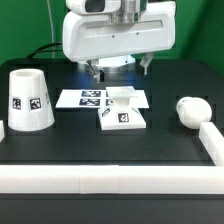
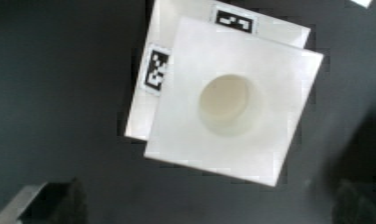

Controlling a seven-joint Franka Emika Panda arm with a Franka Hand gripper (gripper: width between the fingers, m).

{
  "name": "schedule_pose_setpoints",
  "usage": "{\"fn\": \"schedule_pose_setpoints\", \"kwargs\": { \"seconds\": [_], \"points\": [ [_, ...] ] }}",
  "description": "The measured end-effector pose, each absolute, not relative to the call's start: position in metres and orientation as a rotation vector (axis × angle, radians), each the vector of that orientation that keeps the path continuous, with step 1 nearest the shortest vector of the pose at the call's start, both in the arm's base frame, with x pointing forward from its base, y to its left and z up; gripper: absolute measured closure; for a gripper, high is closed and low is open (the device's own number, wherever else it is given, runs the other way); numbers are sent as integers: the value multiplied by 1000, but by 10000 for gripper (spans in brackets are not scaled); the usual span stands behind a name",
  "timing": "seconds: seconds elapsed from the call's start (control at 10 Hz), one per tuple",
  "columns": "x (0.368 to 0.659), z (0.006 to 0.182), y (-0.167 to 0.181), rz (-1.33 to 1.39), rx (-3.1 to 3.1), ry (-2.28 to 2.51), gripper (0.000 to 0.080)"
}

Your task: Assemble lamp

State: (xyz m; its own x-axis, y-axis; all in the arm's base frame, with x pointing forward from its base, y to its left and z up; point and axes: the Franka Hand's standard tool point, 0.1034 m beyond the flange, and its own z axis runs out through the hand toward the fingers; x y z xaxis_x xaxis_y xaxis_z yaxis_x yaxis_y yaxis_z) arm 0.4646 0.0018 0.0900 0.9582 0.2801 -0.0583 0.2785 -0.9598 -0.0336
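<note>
Only blurred, cropped end effector [image 2: 206, 201] fingers [image 2: 39, 203] show near the base [image 2: 229, 100].

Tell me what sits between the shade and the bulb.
In the exterior view, the square base sits between the shade and bulb, with the marker board just behind it.

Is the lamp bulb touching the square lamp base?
Apart. The exterior view shows bare black table between the bulb and the base.
</note>
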Motion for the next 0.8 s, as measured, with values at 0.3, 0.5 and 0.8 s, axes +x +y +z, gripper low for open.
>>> {"fn": "schedule_pose_setpoints", "kwargs": {
  "seconds": [0.3, 0.5, 0.8],
  "points": [
    [464, 88, 4, 93, -3099, -219, 100],
    [461, 81, 4, 83, -3097, -257, 100],
    [455, 66, 6, 54, -3098, -266, 100]
  ]
}}
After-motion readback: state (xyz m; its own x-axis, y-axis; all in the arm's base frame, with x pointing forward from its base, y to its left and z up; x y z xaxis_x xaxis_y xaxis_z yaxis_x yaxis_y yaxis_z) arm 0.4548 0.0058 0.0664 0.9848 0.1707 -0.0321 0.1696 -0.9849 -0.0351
